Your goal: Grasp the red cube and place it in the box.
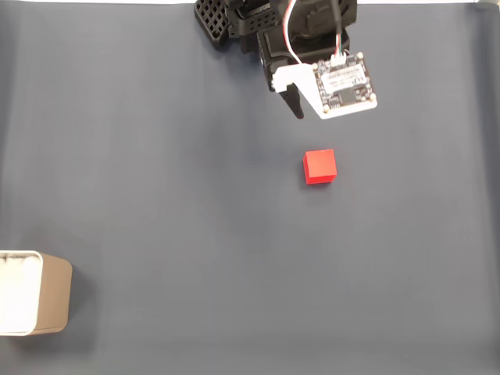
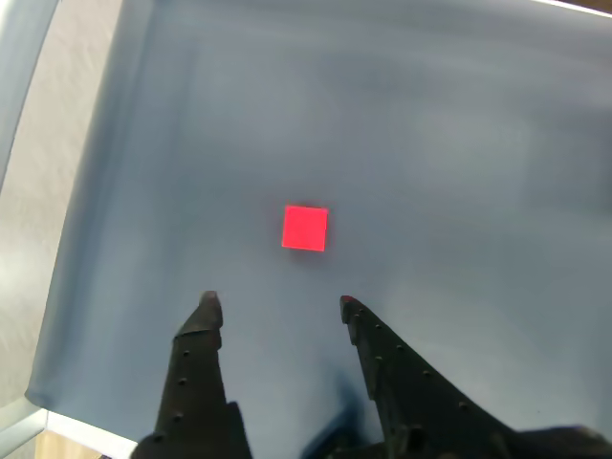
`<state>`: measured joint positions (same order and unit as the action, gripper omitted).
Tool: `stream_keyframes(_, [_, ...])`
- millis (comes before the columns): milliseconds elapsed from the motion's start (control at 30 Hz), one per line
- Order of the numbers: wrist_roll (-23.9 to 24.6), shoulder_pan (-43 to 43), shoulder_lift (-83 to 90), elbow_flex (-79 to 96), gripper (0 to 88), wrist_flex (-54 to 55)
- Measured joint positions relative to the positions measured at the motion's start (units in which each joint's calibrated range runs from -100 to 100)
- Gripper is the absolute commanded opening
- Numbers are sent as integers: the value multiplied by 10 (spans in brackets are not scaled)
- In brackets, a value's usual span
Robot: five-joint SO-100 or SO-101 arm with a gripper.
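Top centre of the fixed view: the arm's black body comes in from the upper edge, with a white bracket and a small circuit board (image 1: 344, 85) facing the camera, red and white wires running up from it. The claw (image 1: 301, 105) hangs just below the bracket — from this angle I can make out only one dark finger tip, so the gap is hard to judge here. The red cube (image 1: 320, 166) sits on the dark grey table (image 1: 172, 172) a little below the claw and slightly right of it, not touching it, upright, faces roughly square to the picture. The box (image 1: 47, 303) is at the lower left edge, well apart from cube and arm; tan outer wall, rounded corners, white inside, partly cut off by the edge.

Other view, looking down past the claw (image 2: 279, 304): two black fingers (image 2: 196, 354) rise from the bottom edge, tips spread wide apart with nothing between them — claw is released, holding nothing. The red cube (image 2: 305, 229) lies on the table (image 2: 459, 172) just beyond the tips, roughly centred on the gap, clear of both fingers. It looks slightly blurred. Left side shows the edge of the grey cover and a lighter surface (image 2: 38, 191) under it.
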<state>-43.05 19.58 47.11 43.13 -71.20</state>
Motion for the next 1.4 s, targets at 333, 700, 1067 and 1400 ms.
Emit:
stream_keyframes(333, [-1, -1, -40, 0, 385, 39])
stream_keyframes(700, [-16, -6, -60, 19, 401, 117])
stream_keyframes(1067, [-16, -24, -82, 64, 404, 183])
stream_keyframes(1400, [-16, -41, -112, 93, 405, 232])
